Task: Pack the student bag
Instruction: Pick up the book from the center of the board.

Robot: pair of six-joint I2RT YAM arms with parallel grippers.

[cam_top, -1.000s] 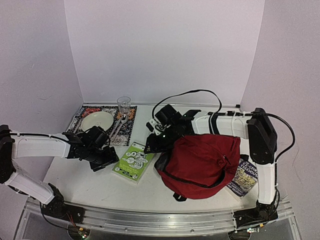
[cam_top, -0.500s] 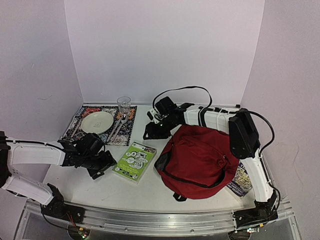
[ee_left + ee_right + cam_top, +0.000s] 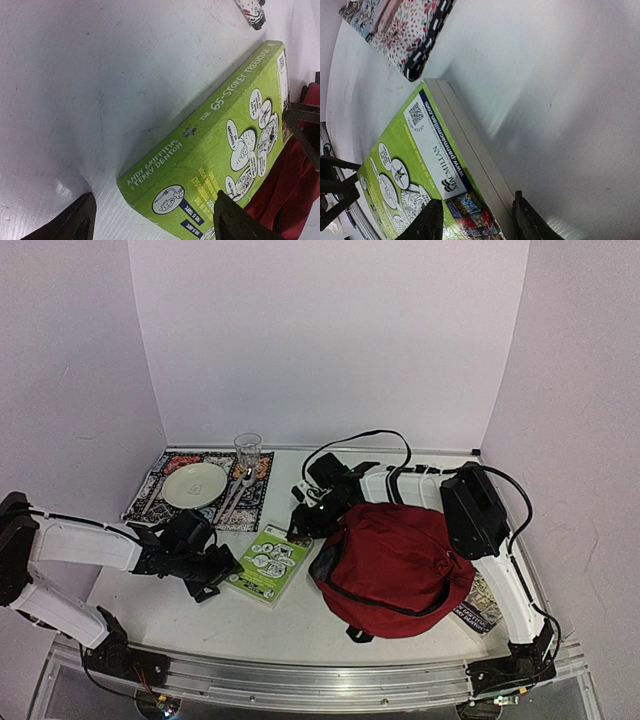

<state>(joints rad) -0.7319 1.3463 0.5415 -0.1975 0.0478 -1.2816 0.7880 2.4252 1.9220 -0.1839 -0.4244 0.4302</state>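
Student bag: the student bag [image 3: 400, 560] is lying slumped on the tabletop [image 3: 170, 615], right of centre, with a dark opening that seems to be facing left.
Green book: the green book [image 3: 268, 562] is lying flat just beside the bag's left edge, wholly outside it.
Left tool: the left tool [image 3: 156, 222] is standing released, its fingers [image 3: 75, 222] spread wide either side of the green book's near corner and not clamping it.
Right tool: the right tool [image 3: 479, 222] is hovering low over the green book's far edge, next to the bag, with its fingers partly parted across the page edge. Whether it is pinching the book cannot be told.
Second book: a second book [image 3: 487, 602] is lying at the bag's right side, partly hidden beneath it.
Other things: a plate [image 3: 195, 483] and a glass [image 3: 247, 452] are sitting on a patterned placemat [image 3: 158, 480] at the far left, well apart from the bag.
Progress: the task is looking early. Both books are lying outside the bag, and its inside is hidden.
Remaining: both books are likely waiting to be lifted and slid in, starting with the green one.
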